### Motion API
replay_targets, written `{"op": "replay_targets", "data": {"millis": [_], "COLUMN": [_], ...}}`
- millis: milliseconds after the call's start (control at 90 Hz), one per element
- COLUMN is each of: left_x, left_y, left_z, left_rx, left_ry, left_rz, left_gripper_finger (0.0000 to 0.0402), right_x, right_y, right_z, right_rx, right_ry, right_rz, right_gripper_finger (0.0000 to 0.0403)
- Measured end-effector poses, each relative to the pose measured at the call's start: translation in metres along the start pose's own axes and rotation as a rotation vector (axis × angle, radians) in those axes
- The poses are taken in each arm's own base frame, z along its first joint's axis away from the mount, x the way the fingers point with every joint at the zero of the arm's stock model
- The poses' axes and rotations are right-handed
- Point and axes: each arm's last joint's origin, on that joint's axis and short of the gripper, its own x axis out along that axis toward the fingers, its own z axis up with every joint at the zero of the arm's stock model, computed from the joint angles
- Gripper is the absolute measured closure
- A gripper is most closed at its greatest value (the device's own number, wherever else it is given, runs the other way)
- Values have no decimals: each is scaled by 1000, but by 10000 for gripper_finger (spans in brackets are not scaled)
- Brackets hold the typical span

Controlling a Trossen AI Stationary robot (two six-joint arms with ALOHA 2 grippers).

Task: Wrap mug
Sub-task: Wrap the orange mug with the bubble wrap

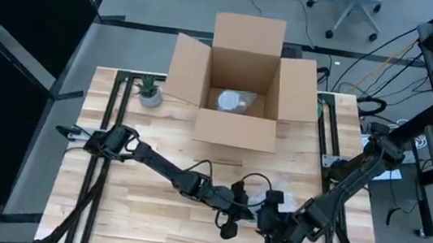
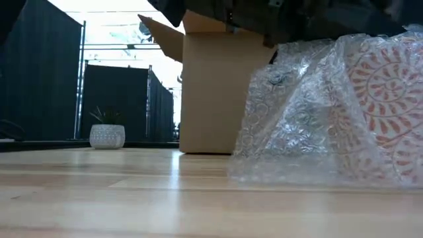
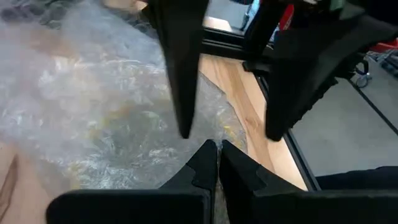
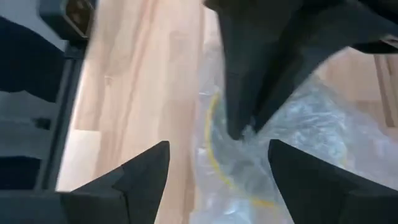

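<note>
A red-and-white patterned mug (image 2: 386, 109) sits on the table near the front edge, under a loose sheet of clear bubble wrap (image 2: 297, 125). My left gripper (image 3: 217, 152) is shut at the wrap's edge; the right wrist view shows it (image 4: 239, 132) coming down onto the sheet. My right gripper (image 4: 219, 146) is open, with its fingers on either side of the wrap and the left gripper between them. I cannot tell whether the right gripper touches the wrap. In the high view both grippers meet at the wrap (image 1: 277, 195). My left gripper pinches the bubble wrap between its two shut fingertips at a bunched edge (image 4: 244, 142) on the side toward the table's front edge. The fingers slant down onto it. One layer or several, I cannot tell. The rest of the sheet lies slack over the mug and on the table.
An open cardboard box (image 1: 242, 75) stands at the far middle of the table, with a wrapped item (image 1: 231, 100) inside. A small potted plant (image 1: 149, 91) stands to its left. The table's front edge and frame (image 3: 273, 118) are close to the grippers.
</note>
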Motion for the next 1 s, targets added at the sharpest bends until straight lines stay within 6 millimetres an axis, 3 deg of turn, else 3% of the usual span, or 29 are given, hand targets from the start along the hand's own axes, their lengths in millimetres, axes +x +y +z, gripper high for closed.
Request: {"op": "replay_targets", "data": {"millis": [322,611,833,1000], "left_x": [0,1,0,-14], "left_y": [1,2,13,15], "left_z": [1,3,8,19], "left_rx": [-20,-52,-55,-61], "left_ry": [-6,-23,14,88], "left_rz": [-9,-48,-202,-249], "left_gripper_finger": [400,394,307,236], "right_x": [41,45,45,45], "right_y": [3,4,4,4], "right_z": [-4,-4,-5,-5], "right_rx": [-19,-27,-28,-28], "right_ry": [96,98,103,105], "right_rz": [-37,-27,-26,-27], "right_gripper_finger": [145,145,145,145]}}
